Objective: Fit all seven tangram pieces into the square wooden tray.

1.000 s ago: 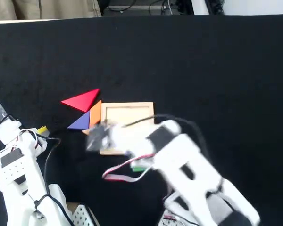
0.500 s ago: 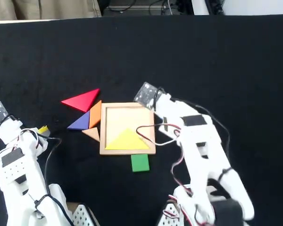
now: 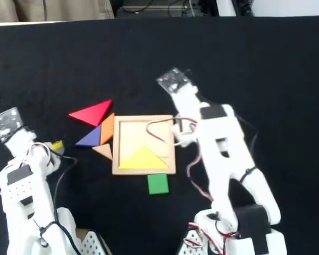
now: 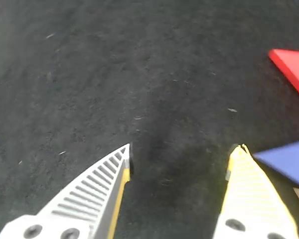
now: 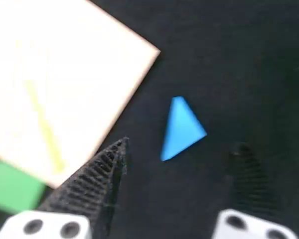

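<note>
if the right tool point(image 5: 182, 147) closes off-centre on the light blue triangle point(image 5: 182, 130), we think the thin piece could spin or skid across the surface point(image 3: 255, 64), and the finger nearest the tray point(image 5: 124, 59) might nudge it and shift the yellow triangle point(image 3: 143, 158) lying inside. its jaws stand wide apart, framing the light blue triangle, gripping nothing. the left tool point(image 4: 183, 152) is likewise spread and empty above bare surface, beside the dark blue triangle point(image 4: 289, 162).

High cam sat fixed above near edge, looked down over whole surface point(image 3: 266, 64). L wrist cam, close, faced past left pincer point(image 4: 183, 149) to red triangle point(image 4: 294, 67); R one past right pincer point(image 5: 182, 144) at tray point(image 5: 79, 64) corner; both shared w/ high view.
</note>
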You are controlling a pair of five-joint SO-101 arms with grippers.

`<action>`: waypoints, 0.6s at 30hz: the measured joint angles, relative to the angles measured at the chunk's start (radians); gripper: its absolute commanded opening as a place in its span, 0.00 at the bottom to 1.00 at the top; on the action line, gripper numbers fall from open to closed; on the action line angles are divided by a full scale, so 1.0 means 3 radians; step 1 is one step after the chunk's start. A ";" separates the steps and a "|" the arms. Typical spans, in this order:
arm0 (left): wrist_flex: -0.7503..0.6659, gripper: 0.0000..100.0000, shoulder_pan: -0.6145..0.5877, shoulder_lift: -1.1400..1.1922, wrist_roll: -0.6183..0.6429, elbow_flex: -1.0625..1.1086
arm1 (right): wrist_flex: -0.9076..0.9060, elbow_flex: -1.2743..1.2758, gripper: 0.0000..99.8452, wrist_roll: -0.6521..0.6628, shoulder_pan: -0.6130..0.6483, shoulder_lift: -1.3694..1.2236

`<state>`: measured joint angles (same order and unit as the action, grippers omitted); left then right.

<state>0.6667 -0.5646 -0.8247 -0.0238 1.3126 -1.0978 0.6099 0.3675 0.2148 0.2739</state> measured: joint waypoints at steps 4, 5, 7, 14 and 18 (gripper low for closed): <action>-0.0010 0.31 0.0225 0.0000 0.0010 0.0000 | 0.0026 -0.0148 0.09 -0.0557 0.0092 -0.0015; 0.0015 0.31 0.0332 0.0000 0.0020 0.0000 | 0.0118 -0.0148 0.08 -0.0629 0.0051 -0.0051; 0.0169 0.31 0.0578 0.0000 -0.0031 -0.0082 | 0.0353 -0.0118 0.09 -0.0762 -0.0107 -0.0164; 0.1146 0.31 0.1432 0.0000 -0.0834 -0.1207 | 0.1156 0.0113 0.09 -0.1115 -0.0665 -0.0716; 0.1263 0.31 0.1586 0.0102 -0.1100 -0.1657 | 0.1340 0.0118 0.09 -0.1135 -0.0742 -0.0880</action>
<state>1.0457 -0.0890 -0.7940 -0.3537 0.8155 -0.6958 0.6452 0.0269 -0.0077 0.0100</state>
